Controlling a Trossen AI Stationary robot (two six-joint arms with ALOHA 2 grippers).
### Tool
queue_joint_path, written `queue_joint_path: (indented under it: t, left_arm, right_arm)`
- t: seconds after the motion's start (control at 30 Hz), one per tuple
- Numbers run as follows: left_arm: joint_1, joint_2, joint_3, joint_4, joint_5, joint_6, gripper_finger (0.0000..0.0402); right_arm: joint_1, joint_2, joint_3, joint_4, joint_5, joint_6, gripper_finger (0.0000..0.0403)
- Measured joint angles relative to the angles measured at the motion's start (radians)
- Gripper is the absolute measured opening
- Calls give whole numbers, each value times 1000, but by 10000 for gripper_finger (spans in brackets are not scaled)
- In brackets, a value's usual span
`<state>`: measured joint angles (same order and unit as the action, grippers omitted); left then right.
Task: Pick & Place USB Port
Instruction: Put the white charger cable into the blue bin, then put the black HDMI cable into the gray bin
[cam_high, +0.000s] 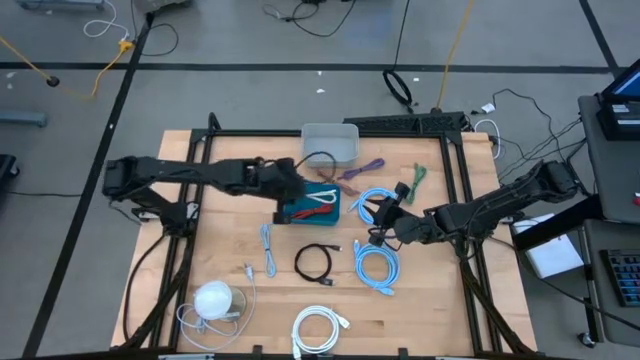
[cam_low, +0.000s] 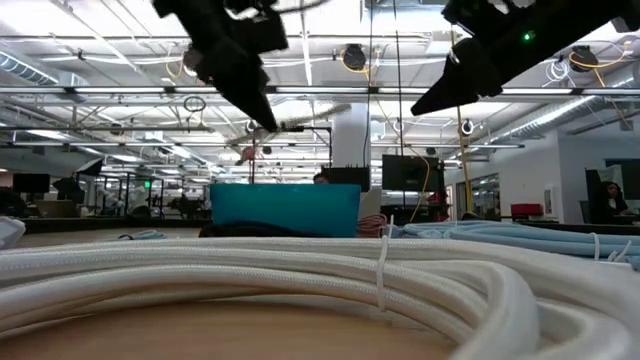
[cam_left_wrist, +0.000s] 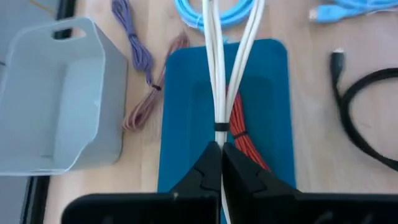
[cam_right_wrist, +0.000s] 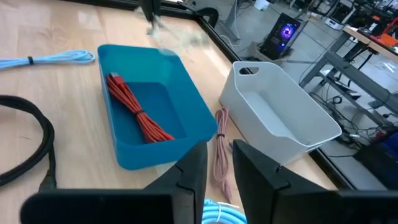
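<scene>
The left end effector (cam_left_wrist: 221, 163) is pinched on a white cable (cam_left_wrist: 227, 68), which hangs over the blue bin (cam_left_wrist: 186, 112) holding a red cable (cam_left_wrist: 245, 134). Recommend releasing low and centred so the loops clear the rim. The right end effector (cam_right_wrist: 217, 163) waits nearby, spread.

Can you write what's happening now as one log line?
left gripper: shut on white cable, over blue bin | right gripper: open, idle

A bin (cam_high: 310, 208) sits mid-table (cam_high: 450, 310) with a bundled cable (cam_right_wrist: 138, 115) inside; an empty tub (cam_high: 330, 145) stands just behind it. Coiled cables (cam_high: 378, 268) lie right of the bin, more (cam_high: 318, 328) along the front edge.
</scene>
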<state>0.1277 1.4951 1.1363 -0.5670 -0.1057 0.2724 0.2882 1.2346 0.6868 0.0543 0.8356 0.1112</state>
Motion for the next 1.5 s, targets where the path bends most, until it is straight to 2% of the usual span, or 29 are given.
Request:
queue_joint_path:
  t: [0.2,0.33,0.43,0.93,1.23,1.5]
  left_arm:
    - [22,142,57,-78,-2,8,0]
    - [44,192,61,-58,9,13,0]
    - [61,197,63,-30,51,14,0]
    - [77,192,63,-85,108,-21,3]
    - [77,192,63,-80,105,-22,48]
    - [73,192,63,-48,21,-39,125]
  right_arm:
    - [8,0,0,-11,0,5,70]
    - [20,0,0,-16,0,8,70]
    - [21,0,0,-16,0,8,70]
    - [21,0,0,-16,0,-1,70]
    - [21,0,0,-17,0,-3,70]
    - [21,0,0,-21,0,-5,70]
